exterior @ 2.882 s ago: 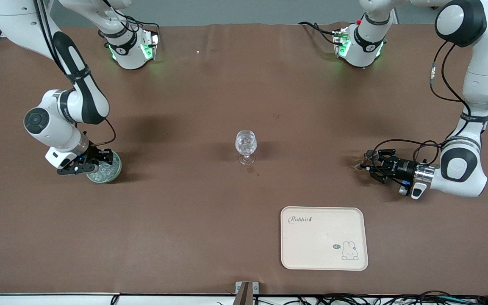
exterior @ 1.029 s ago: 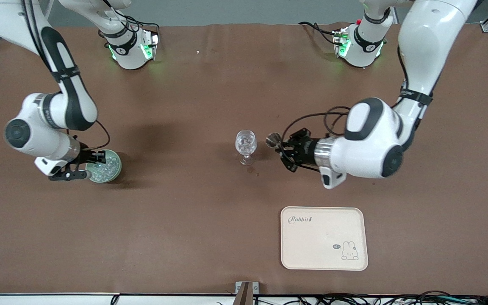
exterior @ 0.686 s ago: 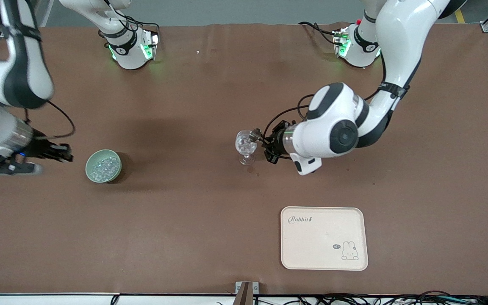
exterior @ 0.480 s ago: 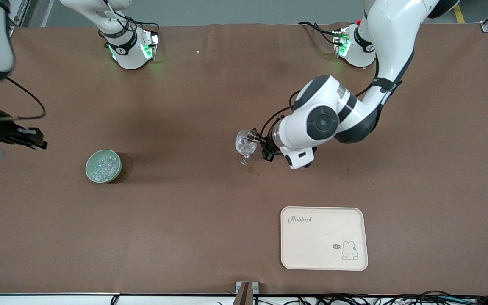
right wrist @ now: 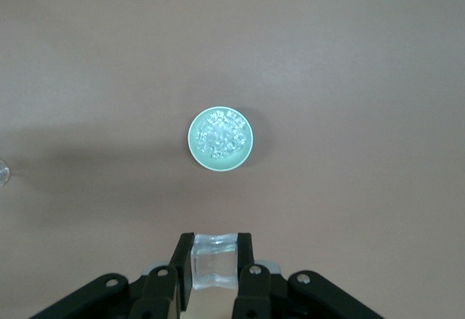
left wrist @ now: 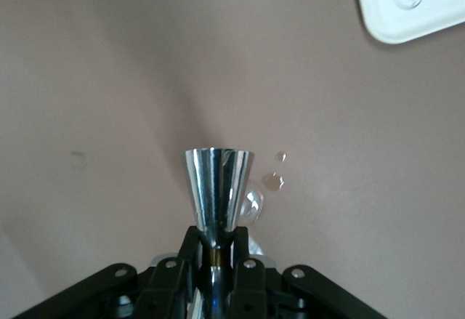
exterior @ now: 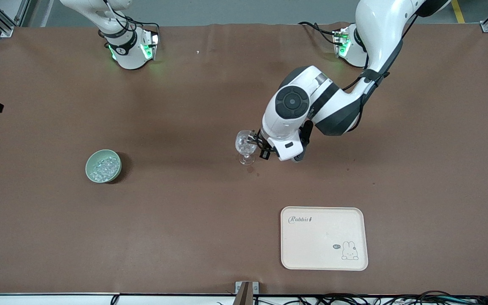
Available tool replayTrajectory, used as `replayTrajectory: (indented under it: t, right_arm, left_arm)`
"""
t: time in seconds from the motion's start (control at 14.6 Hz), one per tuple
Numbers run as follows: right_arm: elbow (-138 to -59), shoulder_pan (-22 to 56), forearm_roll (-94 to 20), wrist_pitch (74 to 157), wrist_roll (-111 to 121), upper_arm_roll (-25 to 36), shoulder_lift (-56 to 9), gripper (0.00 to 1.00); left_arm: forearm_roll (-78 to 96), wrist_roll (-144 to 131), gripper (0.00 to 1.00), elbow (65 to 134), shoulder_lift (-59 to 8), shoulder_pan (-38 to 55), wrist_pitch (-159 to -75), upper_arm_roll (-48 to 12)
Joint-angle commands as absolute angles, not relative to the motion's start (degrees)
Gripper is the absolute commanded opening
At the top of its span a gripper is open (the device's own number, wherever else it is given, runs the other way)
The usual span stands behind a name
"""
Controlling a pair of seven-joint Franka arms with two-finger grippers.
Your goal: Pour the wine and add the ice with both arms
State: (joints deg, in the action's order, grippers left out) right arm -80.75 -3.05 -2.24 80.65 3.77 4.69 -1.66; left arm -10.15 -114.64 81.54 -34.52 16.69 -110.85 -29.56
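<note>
Since the earlier frames the left arm has swung in from its end of the tabletop (exterior: 184, 220) to the stemmed glass (exterior: 245, 146), and the right arm has lifted away from the green bowl (exterior: 103, 165). Now the left pincer (exterior: 257, 143) sits just beside the glass rim, its fingers (left wrist: 190, 250) clamped on the stem of a shiny metal jigger (left wrist: 216, 188), whose cup is tipped toward the glass. Small droplets (left wrist: 273, 179) lie on the tabletop beneath it. High over its own end of the tabletop, the right pincer (right wrist: 215, 264) grips a clear ice cube (right wrist: 214, 259) between its fingers (right wrist: 183, 268). More ice (exterior: 104, 165) fills the green bowl, which stands toward the right arm's end, well apart from the glass. A cream tray (exterior: 324, 238) with a rabbit print lies nearer the front camera than the glass.
</note>
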Motion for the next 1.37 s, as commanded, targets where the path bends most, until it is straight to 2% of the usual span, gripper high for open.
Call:
replayTrajectory:
  t: [0.0,0.69,1.3]
  right_arm:
    - [-79.7,-3.4,-1.3,79.7,2.6,4.0,-2.8,0.0]
    - [-79.9,-3.4,-1.5,79.8,1.8,3.9,-2.9,0.0]
    - [-79.6,-3.3,-1.1,79.9,1.1,3.2,-2.9,0.0]
  left_arm:
    - [-14.2,-116.3,0.0,81.7,-33.2,18.6,-110.7,-29.0]
    - [-29.3,-117.4,0.0,81.7,-32.6,23.6,-109.8,-28.9]
    - [-43.1,-116.8,0.0,82.1,-33.9,28.3,-102.8,-28.7]
